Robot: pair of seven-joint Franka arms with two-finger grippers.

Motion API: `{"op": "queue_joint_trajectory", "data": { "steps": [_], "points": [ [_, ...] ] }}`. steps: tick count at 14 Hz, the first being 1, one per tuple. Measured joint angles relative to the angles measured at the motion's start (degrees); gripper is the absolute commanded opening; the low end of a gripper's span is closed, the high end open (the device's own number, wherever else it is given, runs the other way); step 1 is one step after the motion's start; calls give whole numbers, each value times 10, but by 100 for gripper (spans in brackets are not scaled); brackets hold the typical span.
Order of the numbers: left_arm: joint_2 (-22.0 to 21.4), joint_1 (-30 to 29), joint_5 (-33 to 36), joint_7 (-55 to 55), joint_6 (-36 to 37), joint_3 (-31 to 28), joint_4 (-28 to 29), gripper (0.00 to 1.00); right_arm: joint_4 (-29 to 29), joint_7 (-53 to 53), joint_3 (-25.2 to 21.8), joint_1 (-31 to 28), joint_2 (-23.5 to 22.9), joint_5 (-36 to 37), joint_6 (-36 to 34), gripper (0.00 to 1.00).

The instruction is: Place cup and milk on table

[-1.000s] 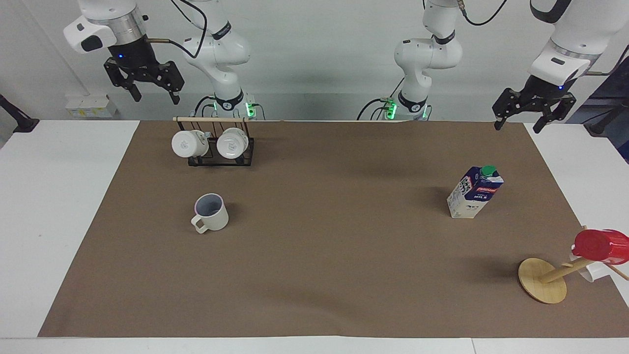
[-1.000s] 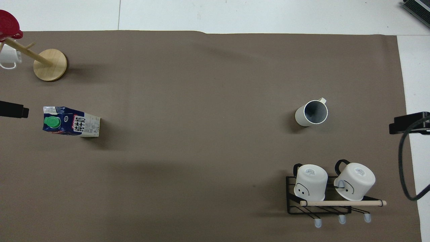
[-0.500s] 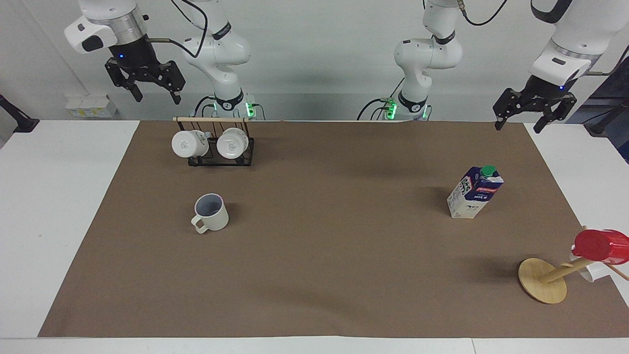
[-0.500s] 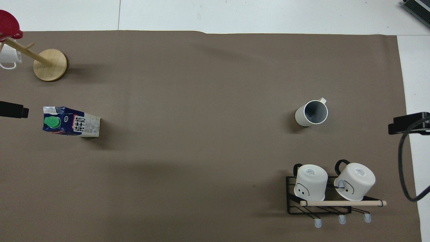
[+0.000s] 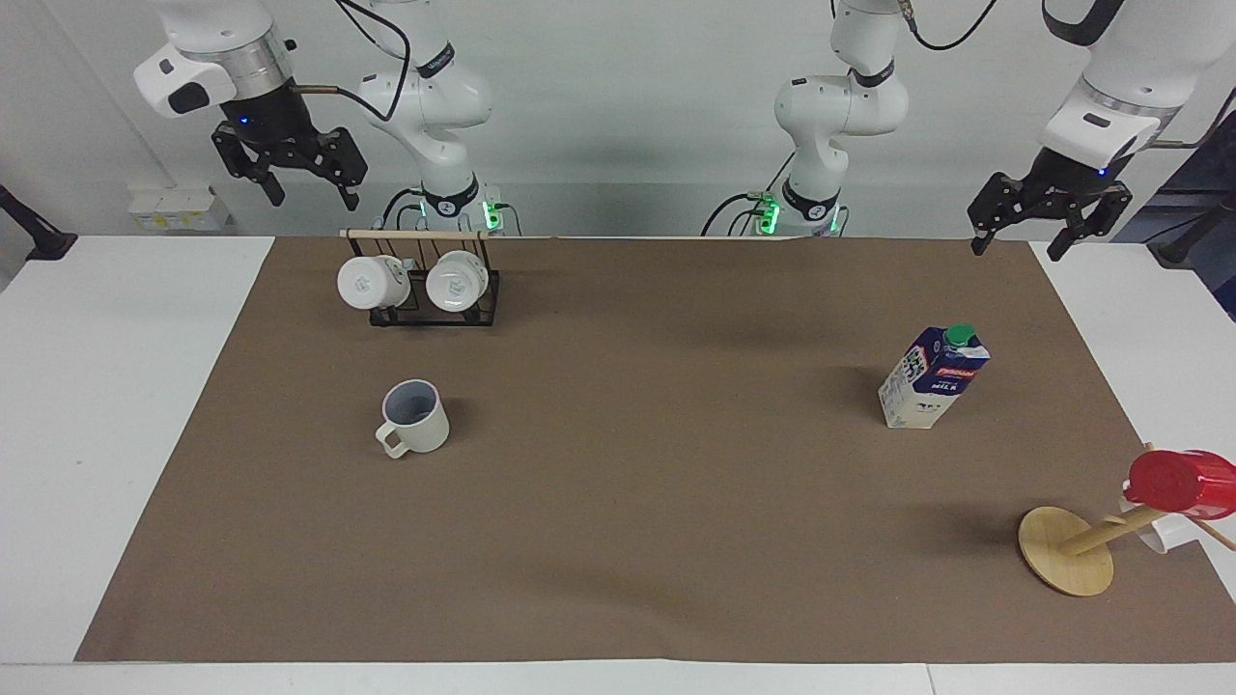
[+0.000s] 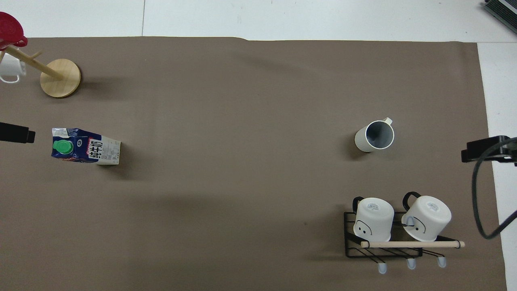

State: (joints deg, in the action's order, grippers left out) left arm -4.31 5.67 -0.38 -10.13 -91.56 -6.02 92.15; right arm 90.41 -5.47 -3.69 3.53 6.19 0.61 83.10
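The cup (image 5: 417, 418) stands upright on the brown sheet (image 5: 628, 483) of the table (image 5: 116, 386), handle pointing away from the robots; it also shows in the overhead view (image 6: 374, 136). The milk (image 5: 932, 378) stands upright on the sheet toward the left arm's end, and shows in the overhead view (image 6: 85, 145). My right gripper (image 5: 312, 198) hangs open and empty high over the table's edge at the right arm's end. My left gripper (image 5: 1016, 249) hangs open and empty over the sheet's corner at the left arm's end. Neither touches anything.
A black wire rack (image 5: 420, 307) holding two white mugs (image 6: 373, 218) stands nearer to the robots than the cup. A wooden mug tree (image 5: 1067, 550) with a red cup (image 5: 1178, 483) and a white mug (image 6: 10, 68) stands farther from the robots than the milk.
My right gripper has barely moved. The left gripper, cup and milk have not moved.
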Motion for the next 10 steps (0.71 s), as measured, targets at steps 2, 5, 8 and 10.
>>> {"op": "queue_joint_trajectory", "data": {
  "steps": [2,5,8,10],
  "points": [
    [0,0,0,0,2,0,0,100,24,0,1,1,-1,0,49,100],
    [0,0,0,0,2,0,0,100,55,0,4,8,-12,-1,108,100],
    [0,0,0,0,2,0,0,100,77,-8,6,25,-45,-2,154,100],
    [0,0,0,0,2,1,0,100,81,-33,6,38,-75,-2,179,100]
  ]
}}
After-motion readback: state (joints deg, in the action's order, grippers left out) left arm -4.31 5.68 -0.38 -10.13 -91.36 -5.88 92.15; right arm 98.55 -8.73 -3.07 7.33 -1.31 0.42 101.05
